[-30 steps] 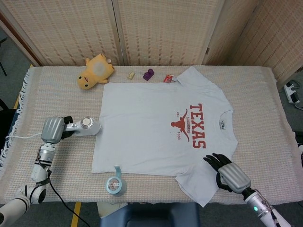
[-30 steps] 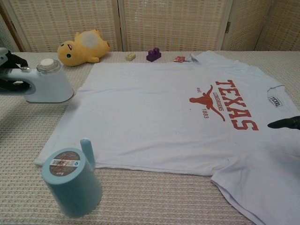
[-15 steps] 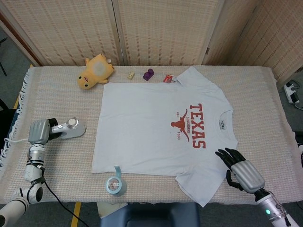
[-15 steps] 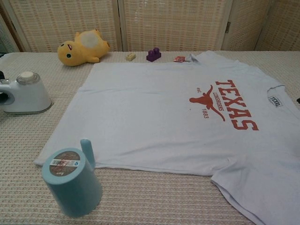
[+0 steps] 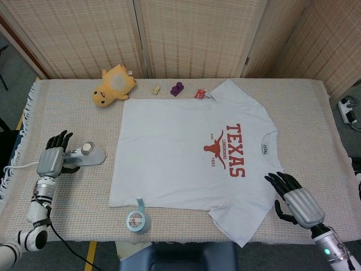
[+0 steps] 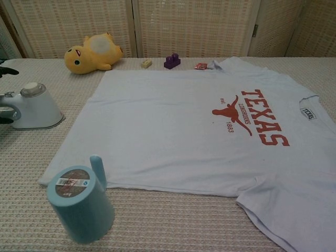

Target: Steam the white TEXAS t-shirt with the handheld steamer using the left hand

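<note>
The left hand (image 5: 52, 161) has its dark fingers (image 5: 58, 139) spread and raised, holding nothing; it sits at the rear of the handheld steamer (image 5: 86, 154), whether touching it or just apart cannot be told. The steamer is smooth pale plastic, wedge-shaped with a round cap on top, and lies on the desk (image 5: 316, 124) near its left edge, just clear of the t-shirt's hem. A white cord (image 5: 20, 165) runs from it toward the desk edge.

The right hand (image 5: 299, 202) has its fingers (image 5: 280, 181) fanned apart and empty, near the front right of the desk, beside the shirt's lower sleeve.

The white TEXAS t-shirt (image 5: 186, 155) lies flat, soft cotton with a rust-red longhorn print, between the two hands. The desk wears a coarse woven beige cloth. A light-blue mug stands by the hem; a plush yellow toy (image 5: 113, 84) and a purple block (image 5: 177, 88) lie at the back.
</note>
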